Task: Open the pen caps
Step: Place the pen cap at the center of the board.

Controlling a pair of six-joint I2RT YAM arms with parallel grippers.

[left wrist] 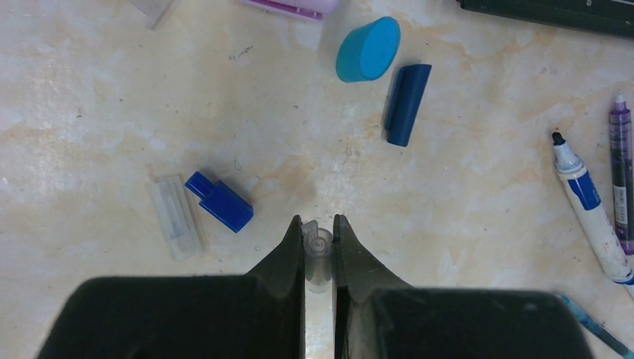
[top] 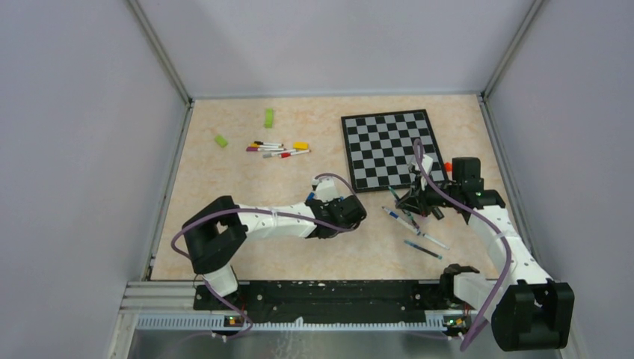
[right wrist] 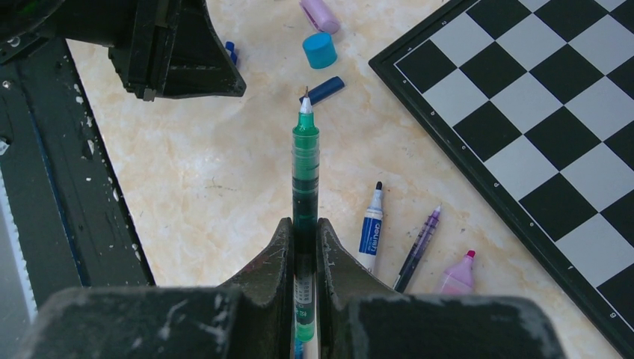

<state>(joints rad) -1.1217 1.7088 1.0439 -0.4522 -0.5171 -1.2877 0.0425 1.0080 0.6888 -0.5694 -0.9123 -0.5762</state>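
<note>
The left claw (left wrist: 319, 224) is clamped on a small clear cap (left wrist: 318, 250) over the middle of the worktop (top: 224, 187). The right claw (right wrist: 305, 224) is clamped on a green pen (right wrist: 305, 153), whose bare tip points toward the left claw. Loose on the worktop near the left claw lie a dark blue cap (left wrist: 407, 103), a light blue cap (left wrist: 368, 49) and a blue cap (left wrist: 219, 202) beside a clear piece (left wrist: 174, 217). An uncapped blue-labelled pen (right wrist: 371, 228) and a purple pen (right wrist: 419, 247) lie near the chessboard (top: 389, 149). More pens (top: 277, 149) lie at the far left.
</note>
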